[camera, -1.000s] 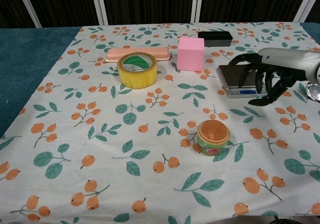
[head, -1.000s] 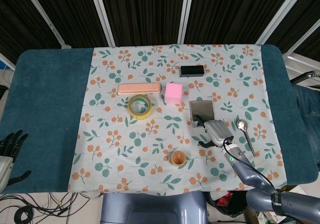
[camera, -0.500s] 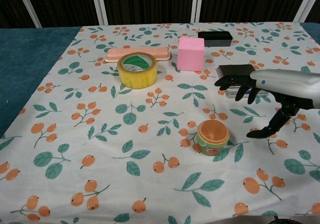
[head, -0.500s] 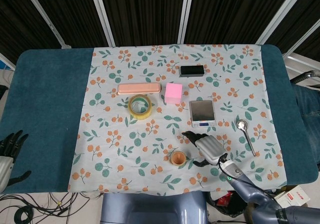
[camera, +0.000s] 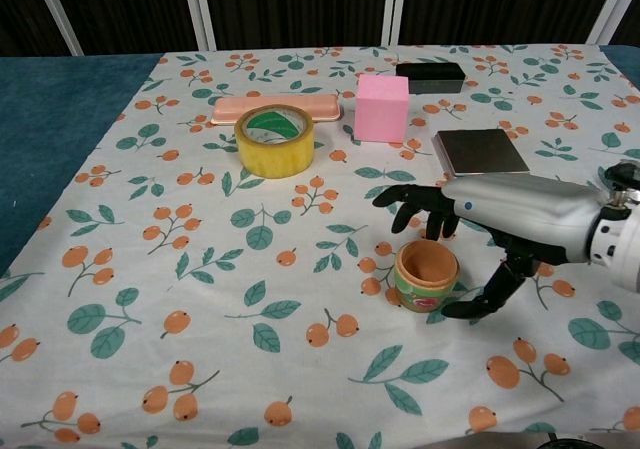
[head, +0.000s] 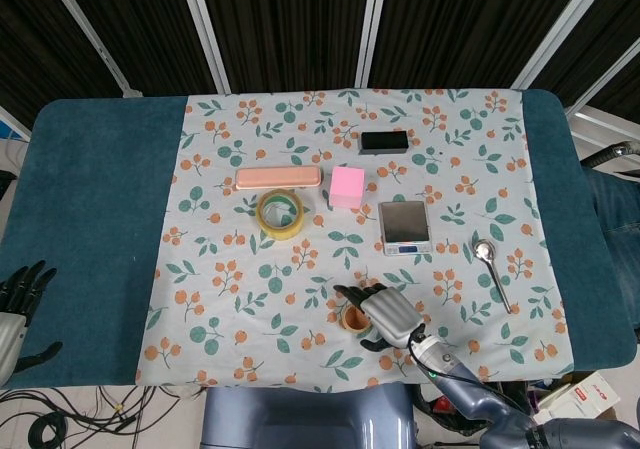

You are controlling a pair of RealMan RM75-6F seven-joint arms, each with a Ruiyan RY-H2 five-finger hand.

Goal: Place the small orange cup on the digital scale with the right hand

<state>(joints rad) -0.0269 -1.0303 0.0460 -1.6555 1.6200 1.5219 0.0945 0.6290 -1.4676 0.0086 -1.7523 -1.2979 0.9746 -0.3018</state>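
The small orange cup (camera: 426, 276) (head: 354, 318) stands upright on the floral cloth near the front edge. My right hand (camera: 487, 216) (head: 385, 314) hovers just right of and over it, fingers spread around the cup without gripping it, thumb down at the cup's right. The digital scale (camera: 479, 152) (head: 404, 224) lies bare behind the hand, to the right of the pink cube (camera: 382, 107). My left hand (head: 20, 294) rests off the cloth at the far left edge of the head view, fingers apart, holding nothing.
A yellow tape roll (camera: 275, 140), a peach oblong case (camera: 276, 108) and a black box (camera: 429, 71) sit behind the cup. A metal spoon (head: 490, 268) lies right of the scale. Teal table cover (head: 90, 219) flanks the cloth.
My right hand moved from over the scale forward and left to the cup, uncovering the scale. The cup has not moved.
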